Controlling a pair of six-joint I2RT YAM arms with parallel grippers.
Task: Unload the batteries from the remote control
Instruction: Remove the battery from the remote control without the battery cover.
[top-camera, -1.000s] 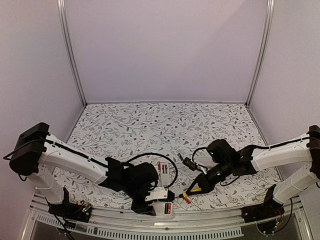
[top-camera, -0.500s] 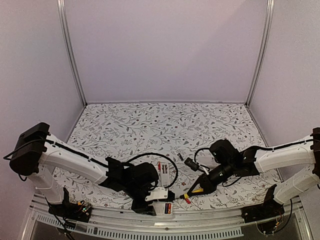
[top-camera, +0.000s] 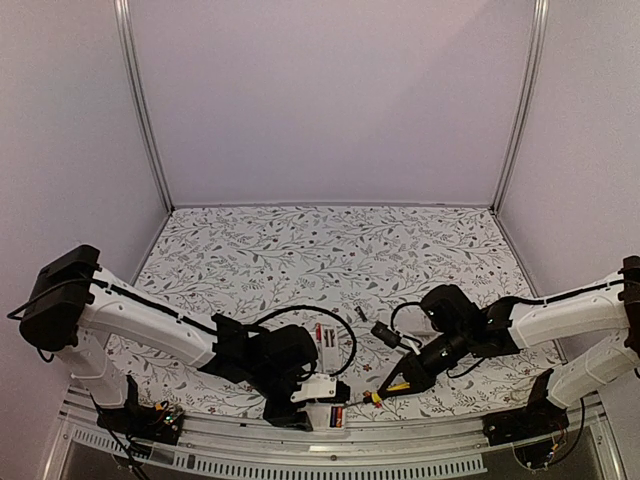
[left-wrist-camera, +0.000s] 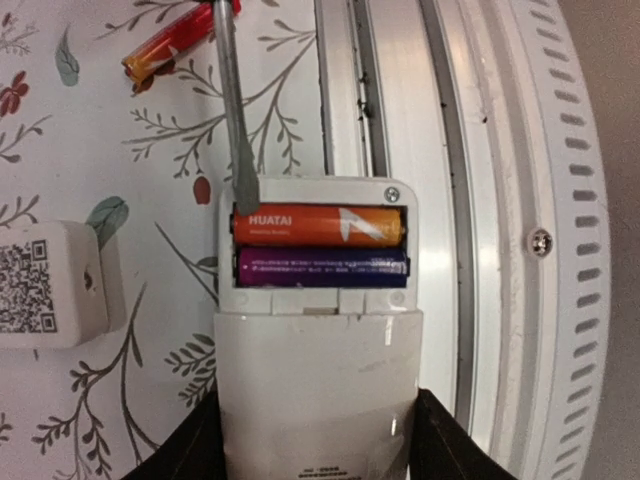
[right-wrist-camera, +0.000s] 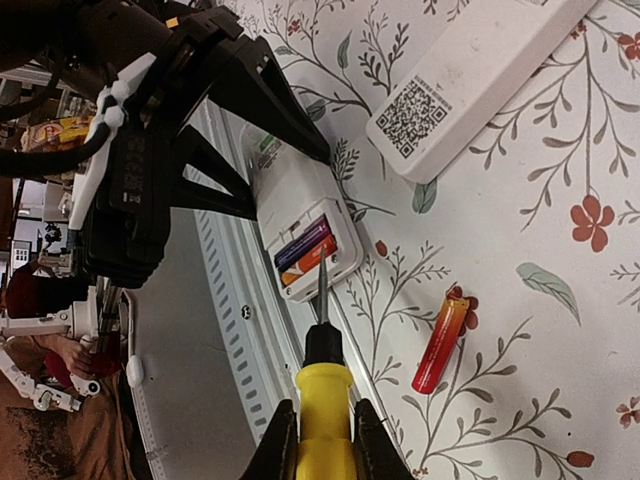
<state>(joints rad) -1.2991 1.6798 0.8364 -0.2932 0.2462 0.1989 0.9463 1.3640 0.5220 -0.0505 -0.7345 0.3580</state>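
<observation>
White arm (top-camera: 560, 315) low, right hand (right-wrist-camera: 320, 452) gripping screwdriver (right-wrist-camera: 322, 385)

High overview; both wrist close-ups on remote (left-wrist-camera: 315, 375)

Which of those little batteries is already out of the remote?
The red-orange battery lying loose on the table. The orange cell and purple cell sit inside the remote's open compartment.
</observation>
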